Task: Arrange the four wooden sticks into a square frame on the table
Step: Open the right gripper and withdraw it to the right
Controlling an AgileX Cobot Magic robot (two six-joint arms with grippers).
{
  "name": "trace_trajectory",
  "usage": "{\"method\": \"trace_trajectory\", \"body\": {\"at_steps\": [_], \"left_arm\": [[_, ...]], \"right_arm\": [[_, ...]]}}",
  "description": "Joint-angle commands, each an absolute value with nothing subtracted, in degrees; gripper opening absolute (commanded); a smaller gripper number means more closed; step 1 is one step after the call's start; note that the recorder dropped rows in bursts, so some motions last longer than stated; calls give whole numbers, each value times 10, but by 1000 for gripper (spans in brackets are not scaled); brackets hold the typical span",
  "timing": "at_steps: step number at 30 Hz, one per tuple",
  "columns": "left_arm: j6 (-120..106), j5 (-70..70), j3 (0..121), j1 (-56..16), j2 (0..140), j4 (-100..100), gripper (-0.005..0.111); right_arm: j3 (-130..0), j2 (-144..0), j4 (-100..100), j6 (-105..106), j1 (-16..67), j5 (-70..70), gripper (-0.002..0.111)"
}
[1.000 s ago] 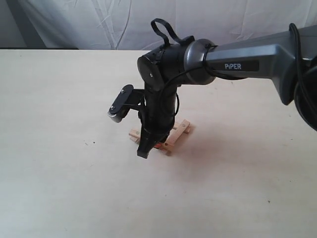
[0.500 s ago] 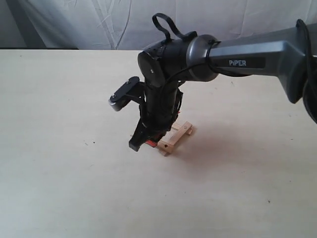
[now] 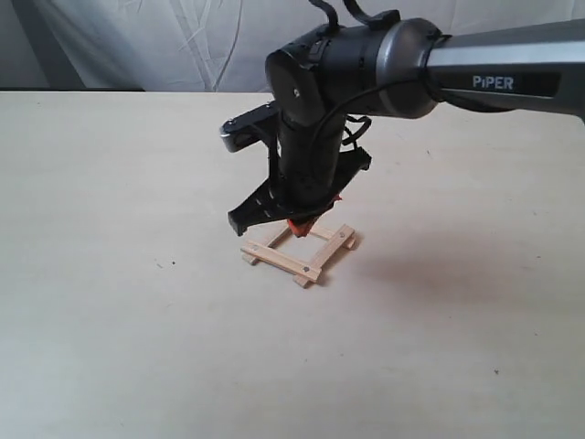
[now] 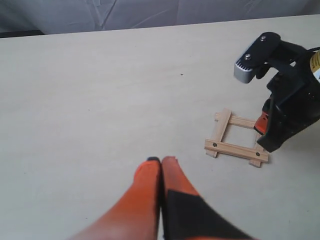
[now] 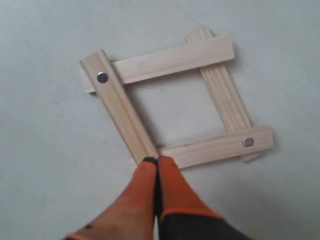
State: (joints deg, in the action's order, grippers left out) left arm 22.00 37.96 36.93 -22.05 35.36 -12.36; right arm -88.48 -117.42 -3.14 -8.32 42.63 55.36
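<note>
The four wooden sticks lie on the table (image 3: 110, 320) as a small square frame (image 3: 299, 250), overlapped at the corners. The right wrist view looks down on the frame (image 5: 175, 100); small metal dots mark two stick ends (image 5: 102, 77) (image 5: 248, 142). My right gripper (image 3: 297, 222) hangs just above the frame's far side, its orange fingers pressed together with nothing held; in its own view the tips (image 5: 156, 161) cover one corner. My left gripper (image 4: 161, 161) is shut and empty, well away from the frame (image 4: 235, 140), and out of the exterior view.
The right arm (image 3: 411, 64) reaches in from the right edge, its black wrist camera (image 3: 247, 128) sticking out to the left. A white cloth (image 3: 183, 37) hangs behind the table's far edge. A tiny dark speck (image 3: 171, 264) marks the tabletop left of the frame.
The right gripper has lifted off the frame and drawn back toward the far side, uncovering the near sticks. The frame stays in place on the table.
</note>
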Motion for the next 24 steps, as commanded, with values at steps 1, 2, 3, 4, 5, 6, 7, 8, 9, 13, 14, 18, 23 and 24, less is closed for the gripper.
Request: {"method": "trace_trajectory", "body": {"at_steps": [1,2,3,4,5,6,7,8,9,13,14,18,23,24], "left_arm": [[219,393,368,-218,350,-125,0],[219,396,368,-218,350,-125,0],[219,399,368,-218,350,-125,0],[219,403,368,-218,350,-125,0],[219,405,368,-218,350,-125,0],[219,405,368,-218,350,-125,0],[219,405,368,-218,350,-125,0],[219,404,368,-218,350,-126,0],[219,404,368,-218,350,-126,0],[219,404,368,-218,350,-126,0],[219,404,368,-218,350,-126,0],[219,404,368,-218,350,-131,0],[219,404,368,-218,350,-131,0],[219,404,368,-218,350,-131,0]], "right_arm": [[-846,-1136,0,-97,392,546,-1],[-829,-1123,6,-100,384,543,-1],[-810,-1108,6,-103,374,538,-1],[-789,-1090,6,-107,365,531,-1],[-766,-1071,6,-110,356,522,-1],[-747,-1055,6,-112,346,514,-1],[-723,-1033,6,-115,336,504,-1],[-698,-1011,6,-117,325,491,-1],[-678,-992,6,-120,318,483,-1],[-583,-892,6,-126,281,445,-1],[-559,-865,6,-127,275,435,-1],[-475,-766,-10,-127,273,375,-1],[-413,-650,-10,-127,273,344,-1],[-411,-636,-10,-127,273,355,-1]]}}
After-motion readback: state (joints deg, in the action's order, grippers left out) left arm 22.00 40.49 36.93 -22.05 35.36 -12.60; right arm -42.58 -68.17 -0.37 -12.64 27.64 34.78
